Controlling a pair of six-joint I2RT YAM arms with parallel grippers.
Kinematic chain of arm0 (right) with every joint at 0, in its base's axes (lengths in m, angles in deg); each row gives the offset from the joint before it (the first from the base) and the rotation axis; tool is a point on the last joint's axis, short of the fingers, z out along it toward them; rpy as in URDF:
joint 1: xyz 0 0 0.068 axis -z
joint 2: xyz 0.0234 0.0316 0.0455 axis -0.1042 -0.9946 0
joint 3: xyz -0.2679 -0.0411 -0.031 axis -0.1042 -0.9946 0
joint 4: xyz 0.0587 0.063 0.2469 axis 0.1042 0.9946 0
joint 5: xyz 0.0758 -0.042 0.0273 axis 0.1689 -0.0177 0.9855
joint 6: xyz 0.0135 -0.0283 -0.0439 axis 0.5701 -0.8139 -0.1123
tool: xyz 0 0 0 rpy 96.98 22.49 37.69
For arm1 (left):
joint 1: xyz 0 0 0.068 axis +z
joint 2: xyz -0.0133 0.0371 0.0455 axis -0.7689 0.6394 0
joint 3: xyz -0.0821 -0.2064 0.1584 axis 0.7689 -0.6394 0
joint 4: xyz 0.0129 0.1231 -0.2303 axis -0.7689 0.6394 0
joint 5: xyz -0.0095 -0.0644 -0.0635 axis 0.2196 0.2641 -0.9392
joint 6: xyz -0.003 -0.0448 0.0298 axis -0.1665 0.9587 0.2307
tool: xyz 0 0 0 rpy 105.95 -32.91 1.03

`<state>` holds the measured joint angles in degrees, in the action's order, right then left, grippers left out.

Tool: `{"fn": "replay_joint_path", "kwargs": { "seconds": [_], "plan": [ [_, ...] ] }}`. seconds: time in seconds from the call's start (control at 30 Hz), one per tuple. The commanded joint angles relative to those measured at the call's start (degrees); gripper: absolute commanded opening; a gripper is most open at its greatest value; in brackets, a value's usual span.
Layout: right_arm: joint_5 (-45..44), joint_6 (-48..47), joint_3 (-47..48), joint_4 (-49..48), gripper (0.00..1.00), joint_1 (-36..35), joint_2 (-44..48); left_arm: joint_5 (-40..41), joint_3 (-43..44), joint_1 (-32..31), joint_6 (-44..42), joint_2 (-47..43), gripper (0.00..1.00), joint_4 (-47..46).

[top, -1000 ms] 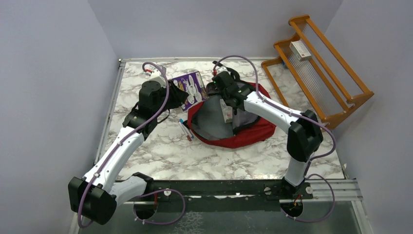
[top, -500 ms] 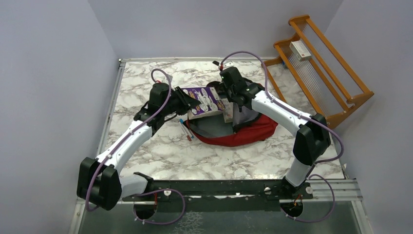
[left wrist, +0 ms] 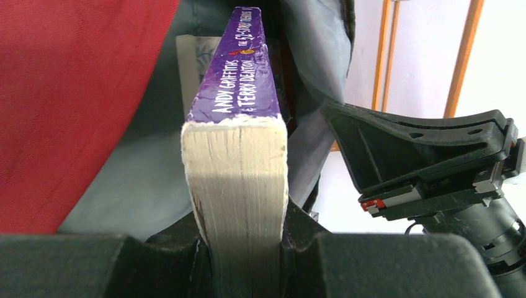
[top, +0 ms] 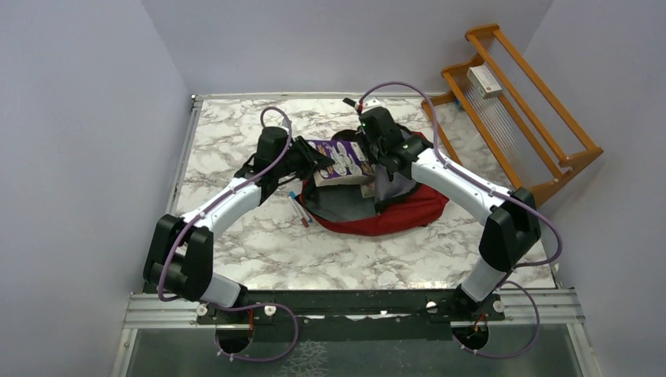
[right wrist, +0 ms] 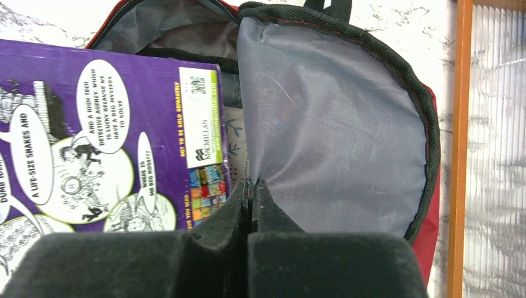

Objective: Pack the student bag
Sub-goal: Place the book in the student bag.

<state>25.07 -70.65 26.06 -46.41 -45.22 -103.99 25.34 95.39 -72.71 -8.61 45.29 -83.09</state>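
At centre left of the top view we see the left gripper (left wrist: 239,247) clamped on a thick purple paperback book (left wrist: 239,93), whose far end sits in the mouth of the open red fabric backpack (top: 404,214) at centre; the right gripper (right wrist: 251,202) pinches shut on its grey lining flap (right wrist: 335,124)

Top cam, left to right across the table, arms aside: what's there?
Pens → purple book → red student bag → wooden rack
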Motion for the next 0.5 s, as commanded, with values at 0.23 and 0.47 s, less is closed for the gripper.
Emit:
{"fn": "replay_joint_path", "kwargs": {
  "seconds": [0.23, 0.47],
  "plan": [
    [2.48, 0.92, -0.38, -6.56, 0.01, 0.04, 3.5, -5.4, 5.78, -3.92, 2.99, 5.03, 0.0, -12.24],
    [4.14, 1.0, 0.25, -7.26, 0.01, 0.04, 3.3, -4.97, 6.91, -7.31, 2.35, 8.95, 0.0, -17.46]
  ]
}}
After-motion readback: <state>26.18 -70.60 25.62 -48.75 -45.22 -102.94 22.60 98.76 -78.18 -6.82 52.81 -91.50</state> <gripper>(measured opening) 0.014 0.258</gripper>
